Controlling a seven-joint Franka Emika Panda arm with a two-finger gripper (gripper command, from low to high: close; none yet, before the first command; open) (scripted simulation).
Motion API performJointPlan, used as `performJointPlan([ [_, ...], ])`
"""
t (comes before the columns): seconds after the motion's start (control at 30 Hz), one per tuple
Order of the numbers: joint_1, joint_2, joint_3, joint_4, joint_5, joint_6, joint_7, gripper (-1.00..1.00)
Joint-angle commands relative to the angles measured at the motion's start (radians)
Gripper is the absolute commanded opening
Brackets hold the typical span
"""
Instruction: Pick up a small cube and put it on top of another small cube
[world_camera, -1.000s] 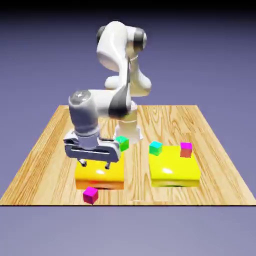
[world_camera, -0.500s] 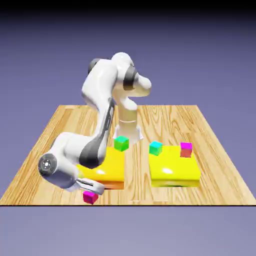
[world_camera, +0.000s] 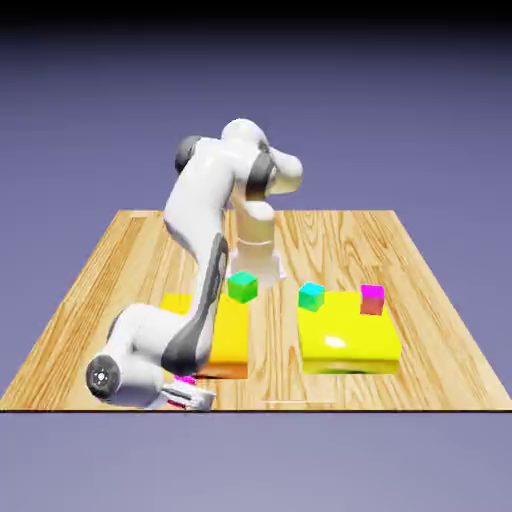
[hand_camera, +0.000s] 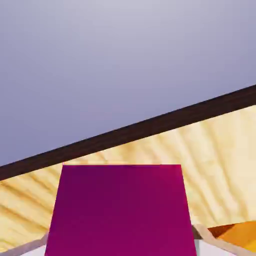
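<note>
The white arm (world_camera: 197, 205) reaches down to the near left of the tabletop (world_camera: 100, 300), bent low so its hand lies almost at the near edge. Its pincer (world_camera: 203, 399) has closed on the magenta cube (hand_camera: 121, 210), gripping it from both sides; looking along the hand, the cube looms large between the fingers, covering most of their tips. From across the room, only slivers of that cube show around the hand, so I can't quite tell whether its underside still touches the wood.

Just behind the hand, on the left, sits the orange-yellow block (world_camera: 228, 340), partly hidden by the arm. The yellow block (world_camera: 348, 335) lies to its right, across a strip of bare wood. A green cube (world_camera: 243, 287) is at the far right corner of the left block. A teal cube (world_camera: 311, 296) is near the far left corner of the right block, and a magenta-topped cube with a reddish side (world_camera: 372, 299) is toward that block's far right corner.
</note>
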Motion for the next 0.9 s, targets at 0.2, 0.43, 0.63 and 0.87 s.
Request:
performJointPlan([
  [0.2, -0.002, -0.157, 0.106, -0.141, -0.004, -0.004, 0.052, -1.0],
  [0.43, 0.007, -0.366, 0.244, -0.394, -0.002, 0.054, 0.111, -1.0],
  [0.63, 0.014, -0.546, 0.362, -0.612, -0.001, 0.103, 0.162, -1.0],
  [0.87, 0.023, -0.755, 0.5, -0.866, 0.001, 0.161, 0.222, -1.0],
])
